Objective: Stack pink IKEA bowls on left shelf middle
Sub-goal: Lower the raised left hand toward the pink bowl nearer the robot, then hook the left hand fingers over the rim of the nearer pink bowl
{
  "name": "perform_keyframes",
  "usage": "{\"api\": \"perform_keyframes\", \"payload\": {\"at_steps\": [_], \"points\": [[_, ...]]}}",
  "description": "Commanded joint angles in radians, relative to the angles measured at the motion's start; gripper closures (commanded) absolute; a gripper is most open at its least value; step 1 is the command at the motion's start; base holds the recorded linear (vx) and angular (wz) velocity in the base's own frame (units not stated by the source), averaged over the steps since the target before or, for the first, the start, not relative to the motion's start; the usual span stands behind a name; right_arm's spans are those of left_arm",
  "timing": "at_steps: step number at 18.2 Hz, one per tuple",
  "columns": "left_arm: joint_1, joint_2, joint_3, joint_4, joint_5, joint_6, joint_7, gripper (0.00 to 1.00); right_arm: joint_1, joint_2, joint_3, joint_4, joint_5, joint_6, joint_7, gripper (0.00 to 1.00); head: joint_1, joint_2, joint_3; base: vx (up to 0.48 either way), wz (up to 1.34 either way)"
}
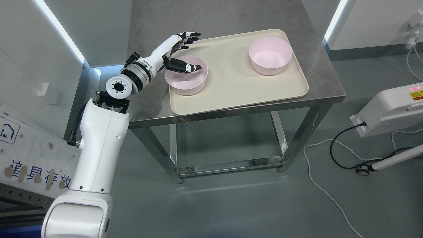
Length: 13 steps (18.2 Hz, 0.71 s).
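**Left hand reaching over the near bowl on the tray**

Steel table [231, 16] in a grey-floored room is carrying a beige tray [231, 76]. Two pink bowls are sitting on it: the left bowl [190, 86] near the tray's left edge, the right bowl [271, 58] towards its far right corner, well apart. The left hand [181, 49] is hovering at the left bowl, fingers spread beyond the far rim, thumb [183, 66] lying across the mouth, gripping nothing yet. The bowls are looking light, rigid and smooth, probably plastic, so likely slippery; pinching the rim between thumb inside and fingers outside seems the surest hold. Nothing is standing between the bowls. A white device [390, 109] and cables [330, 191] are lying on the floor to the right.
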Motion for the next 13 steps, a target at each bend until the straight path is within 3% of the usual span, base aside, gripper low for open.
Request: {"api": "perform_keyframes", "payload": {"at_steps": [1,5,9,13], "points": [[-0.037,0.051,0.067,0.126,-0.049,0.000,-0.083,0.25,0.000,-0.017,0.000,0.000,0.000,-0.004,0.000,0.00,0.0000,0.000,0.000,0.075,-0.03],[-0.031,0.099,0.094,0.117,-0.046,0.000,-0.175,0.29,0.000,-0.017,0.000,0.000,0.000,-0.004,0.000,0.00,0.0000,0.000,0.000,0.056,-0.04],[-0.031,0.106,0.094,0.114,-0.043,-0.013,-0.188,0.44,0.000,-0.017,0.000,0.000,0.000,-0.004,0.000,0.00,0.0000,0.000,0.000,0.032,-0.04],[-0.025,0.108,0.068,0.108,-0.048,-0.097,-0.191,0.52,0.001,-0.017,0.000,0.000,0.000,-0.004,0.000,0.00,0.0000,0.000,0.000,0.013,-0.05]]}}
